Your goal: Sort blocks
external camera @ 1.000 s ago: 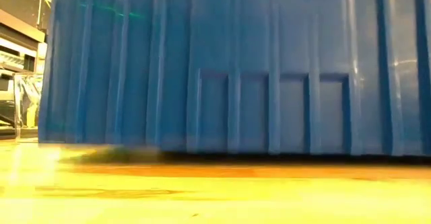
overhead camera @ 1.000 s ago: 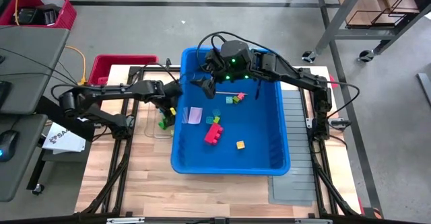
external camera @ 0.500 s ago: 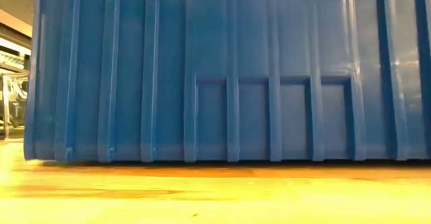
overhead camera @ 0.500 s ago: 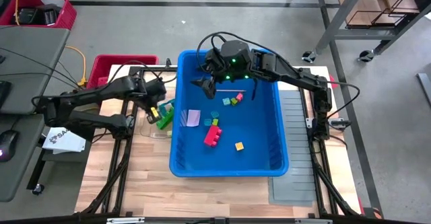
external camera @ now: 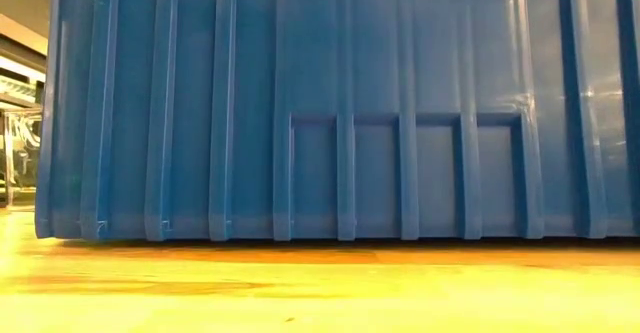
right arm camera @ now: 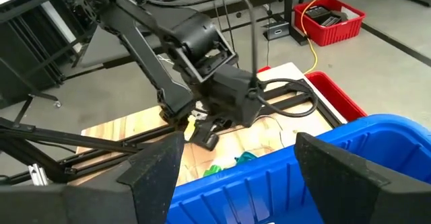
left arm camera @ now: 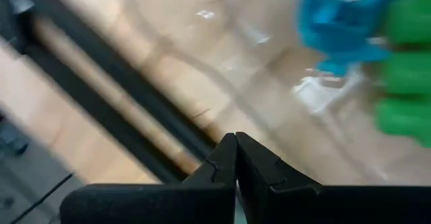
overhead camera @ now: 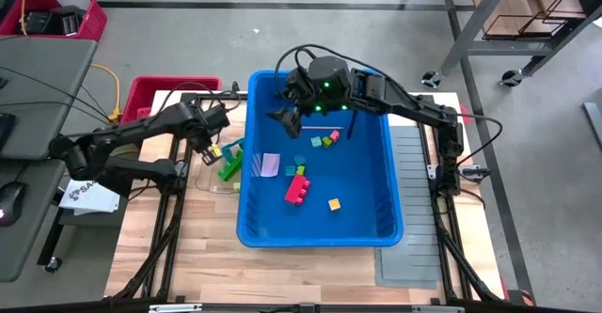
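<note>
1. Right now the left gripper (overhead camera: pixel 214 142) is hovering over the wooden table (overhead camera: pixel 207 247), just outside the side wall of the blue bin (overhead camera: pixel 390 177), with its two dark fingers (left arm camera: pixel 225 158) pressed together and nothing between them.
2. Just beside that gripper, on the bin side, a teal block (overhead camera: pixel 235 148) and a green block (overhead camera: pixel 229 169) are lying inside a clear tray (overhead camera: pixel 209 183) on the table.
3. Meanwhile the right gripper (overhead camera: pixel 285 117) is hanging over the far end of the bin, its fingers (right arm camera: pixel 155 167) spread wide and empty.
4. Below and in front of the right gripper, on the bin floor, loose blocks are lying: a pink-and-green cluster (overhead camera: pixel 326 139), a pale lilac piece (overhead camera: pixel 270 164), a large red block (overhead camera: pixel 299 188) and an orange cube (overhead camera: pixel 334 203), all apart from its fingertips.
5. From table height the bin wall is filling the picture, hiding both grippers.
</note>
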Robot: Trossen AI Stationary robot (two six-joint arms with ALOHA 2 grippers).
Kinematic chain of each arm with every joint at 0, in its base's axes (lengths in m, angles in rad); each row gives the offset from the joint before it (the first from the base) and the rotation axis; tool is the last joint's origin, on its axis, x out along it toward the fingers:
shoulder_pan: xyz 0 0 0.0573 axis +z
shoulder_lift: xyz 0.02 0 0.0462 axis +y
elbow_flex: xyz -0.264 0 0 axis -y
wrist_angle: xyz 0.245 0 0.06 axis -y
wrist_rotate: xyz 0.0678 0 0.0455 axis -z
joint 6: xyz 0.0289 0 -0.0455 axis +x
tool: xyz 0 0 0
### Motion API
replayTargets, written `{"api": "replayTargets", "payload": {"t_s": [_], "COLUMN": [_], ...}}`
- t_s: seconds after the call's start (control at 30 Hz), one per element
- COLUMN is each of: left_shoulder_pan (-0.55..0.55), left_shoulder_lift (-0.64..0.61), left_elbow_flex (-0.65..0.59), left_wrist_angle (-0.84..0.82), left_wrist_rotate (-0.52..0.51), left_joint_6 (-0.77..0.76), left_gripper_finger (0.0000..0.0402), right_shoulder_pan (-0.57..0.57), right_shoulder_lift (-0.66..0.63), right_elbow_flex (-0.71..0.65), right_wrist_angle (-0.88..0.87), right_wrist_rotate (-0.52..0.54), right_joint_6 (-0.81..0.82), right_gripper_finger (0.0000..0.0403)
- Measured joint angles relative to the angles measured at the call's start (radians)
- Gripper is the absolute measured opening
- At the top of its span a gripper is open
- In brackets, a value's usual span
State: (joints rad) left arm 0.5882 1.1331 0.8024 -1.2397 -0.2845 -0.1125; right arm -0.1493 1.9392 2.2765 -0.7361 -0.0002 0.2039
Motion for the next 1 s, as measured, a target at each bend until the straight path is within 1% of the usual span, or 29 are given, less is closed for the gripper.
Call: {"api": "replayTargets", "payload": {"t_s": [0.07, 0.13, 0.27, 0.4, 0.47, 0.57, 0.6, 0.63, 0.87, 0.93, 1.0], "left_shoulder_pan": [0.02, 0.044, 0.095, 0.13, 0.138, 0.137, 0.134, 0.129, 0.099, 0.096, 0.097], "left_shoulder_lift": [0.017, 0.042, 0.119, 0.196, 0.217, 0.222, 0.222, 0.221, 0.221, 0.221, 0.221], "left_elbow_flex": [0.0, 0.0, 0.0, 0.0, 0.0, 0.0, 0.0, -0.001, -0.001, -0.001, -0.001], "left_wrist_angle": [-0.011, -0.017, -0.01, -0.006, 0.003, 0.015, 0.021, 0.026, 0.028, 0.027, 0.027], "left_wrist_rotate": [-0.049, -0.064, -0.01, -0.003, 0.045, 0.209, 0.25, 0.269, 0.294, 0.293, 0.293], "left_joint_6": [-0.026, -0.04, -0.013, -0.008, 0.015, 0.051, 0.044, 0.035, 0.011, 0.012, 0.014], "left_gripper_finger": [0.0, 0.0, 0.0, 0.0, 0.0, 0.0, 0.0, 0.0, 0.0, 0.0, 0.0], "right_shoulder_pan": [0.004, 0.009, 0.016, 0.019, 0.019, 0.019, 0.019, 0.019, 0.019, 0.019, 0.019], "right_shoulder_lift": [0.0, 0.0, 0.0, 0.0, 0.0, 0.0, 0.0, 0.0, 0.0, 0.0, 0.0], "right_elbow_flex": [0.0, 0.0, 0.0, 0.0, 0.0, 0.0, 0.0, 0.0, 0.0, 0.0, 0.0], "right_wrist_angle": [0.0, 0.0, 0.0, -0.002, -0.009, -0.023, -0.027, -0.028, -0.034, -0.064, -0.154], "right_wrist_rotate": [0.0, 0.0, 0.0, 0.0, 0.0, 0.0, 0.0, 0.0, 0.003, 0.026, 0.079], "right_joint_6": [0.0, 0.0, 0.004, 0.005, 0.004, 0.005, 0.004, 0.004, 0.0, 0.011, 0.019], "right_gripper_finger": [0.0281, 0.0281, 0.0281, 0.0281, 0.0281, 0.0281, 0.0281, 0.0281, 0.0281, 0.0281, 0.0281]}}
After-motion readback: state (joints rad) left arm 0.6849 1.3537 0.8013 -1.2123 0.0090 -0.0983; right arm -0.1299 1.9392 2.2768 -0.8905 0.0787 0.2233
